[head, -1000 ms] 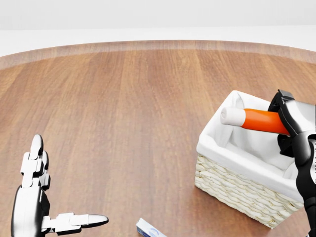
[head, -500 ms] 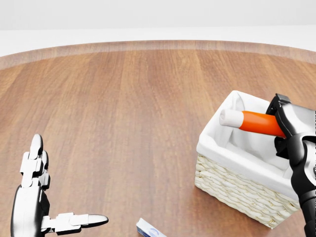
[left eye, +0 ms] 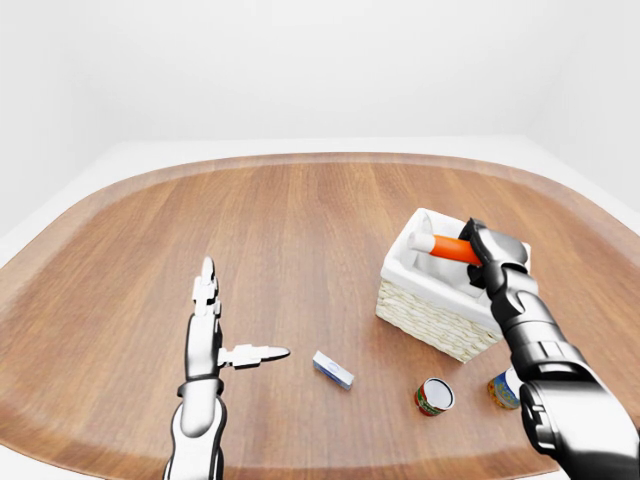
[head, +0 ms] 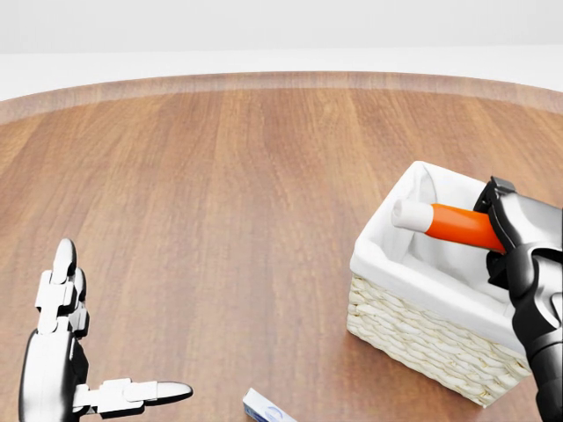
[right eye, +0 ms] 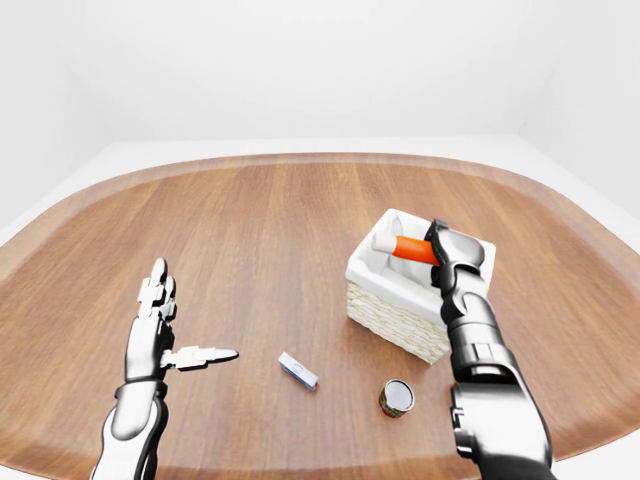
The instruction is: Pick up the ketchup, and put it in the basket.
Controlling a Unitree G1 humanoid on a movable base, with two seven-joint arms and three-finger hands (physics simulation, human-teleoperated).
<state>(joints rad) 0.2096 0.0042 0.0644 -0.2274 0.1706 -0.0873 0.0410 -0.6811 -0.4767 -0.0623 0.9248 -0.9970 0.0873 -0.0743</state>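
Note:
The ketchup (head: pixel 449 221) is an orange-red bottle with a white cap, lying nearly level over the opening of the basket (head: pixel 422 338). The basket is woven and pale, with a white cloth lining, at the right of the head view. My right hand (head: pixel 517 230) is shut on the bottle's lower end and holds it just inside the basket's rim. My left hand (head: pixel 84 365) is open and empty at the bottom left, fingers spread, far from the basket.
A small blue and white box (left eye: pixel 332 369) lies on the round wooden table (left eye: pixel 290 230) between my hands. A can on its side (left eye: pixel 433 396) and another can (left eye: pixel 503 389) lie below the basket in the left-eye view.
My right hand has lowered the ketchup a little into the basket. The left hand has not moved.

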